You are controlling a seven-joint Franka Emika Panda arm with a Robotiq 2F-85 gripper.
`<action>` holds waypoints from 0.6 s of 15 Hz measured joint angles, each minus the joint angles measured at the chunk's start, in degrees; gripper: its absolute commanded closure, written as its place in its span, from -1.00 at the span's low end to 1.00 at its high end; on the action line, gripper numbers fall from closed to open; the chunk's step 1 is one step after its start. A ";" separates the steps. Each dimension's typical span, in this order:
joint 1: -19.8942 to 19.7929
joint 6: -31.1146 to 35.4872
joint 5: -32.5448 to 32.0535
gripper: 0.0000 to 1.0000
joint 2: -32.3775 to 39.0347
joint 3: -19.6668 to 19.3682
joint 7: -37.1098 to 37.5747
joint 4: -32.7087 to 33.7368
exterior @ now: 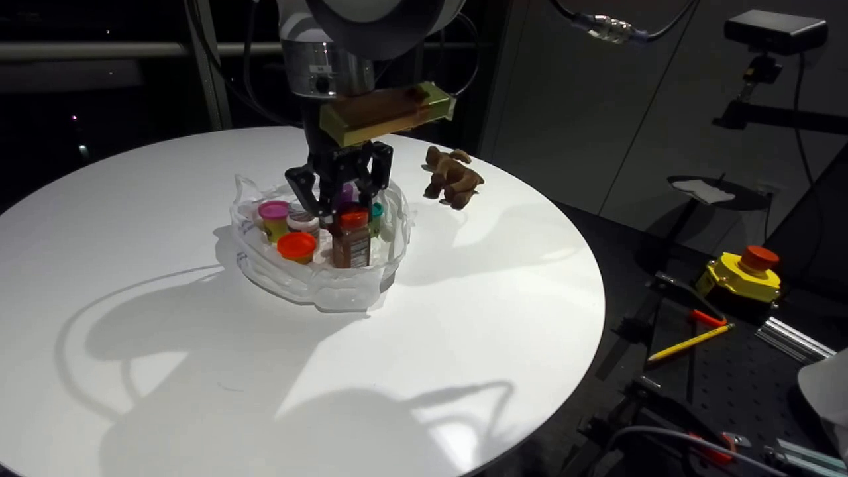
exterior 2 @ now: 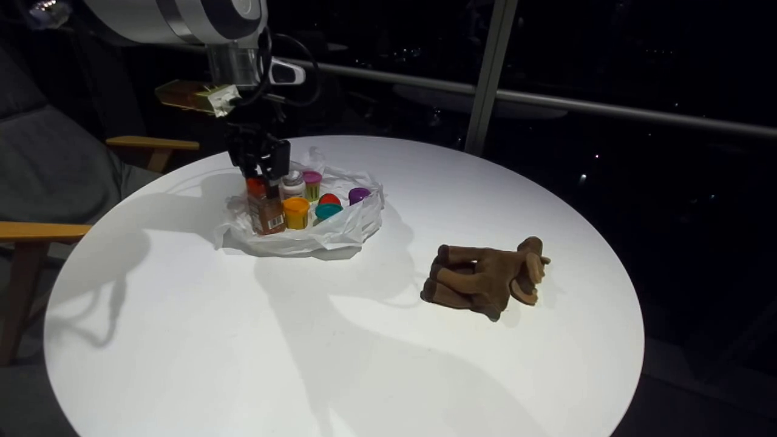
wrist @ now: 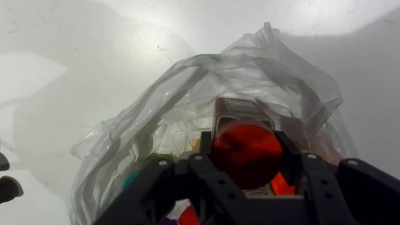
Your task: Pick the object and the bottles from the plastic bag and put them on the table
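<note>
A white translucent plastic bag (exterior: 324, 291) lies spread open on the table and shows in both exterior views (exterior 2: 331, 241). Inside stands a square brown bottle (exterior: 351, 250) with a red cap; it is also in the wrist view (wrist: 240, 106). My gripper (wrist: 244, 139) points down into the bag, with its fingers against both sides of this bottle, shut on it. Whether the bottle is off the bag's floor I cannot tell. Around it in the bag are a white bottle (exterior 2: 292, 187) and several tubs: pink-lidded (exterior: 273, 218), orange-lidded (exterior: 297, 246), yellow (exterior 2: 296, 213), teal-lidded (exterior 2: 328, 210), purple (exterior 2: 359, 194).
A brown plush moose (exterior 2: 485, 279) lies on the round white table (exterior: 464, 318), apart from the bag; its feet show at the wrist view's left edge (wrist: 7, 189). The bag's crumpled rim rises around the contents. A chair (exterior 2: 54, 164) stands beside the table.
</note>
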 measured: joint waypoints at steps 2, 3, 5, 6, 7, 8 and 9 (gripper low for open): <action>0.22 -0.41 -0.80 0.48 -1.26 -0.53 0.62 -0.03; 0.24 -0.61 -1.23 0.48 -2.34 -0.84 0.84 -0.09; 0.20 -1.30 -2.85 0.48 -5.45 -1.87 1.42 -0.69; 0.01 -2.00 -3.53 0.48 -7.32 -2.51 1.47 -1.19; -0.47 -2.78 -4.23 0.48 -9.29 -3.06 1.47 -1.91; -1.29 -3.37 -4.66 0.48 -11.17 -3.52 1.39 -2.80; -2.43 -3.86 -4.99 0.48 -12.90 -3.85 1.19 -3.77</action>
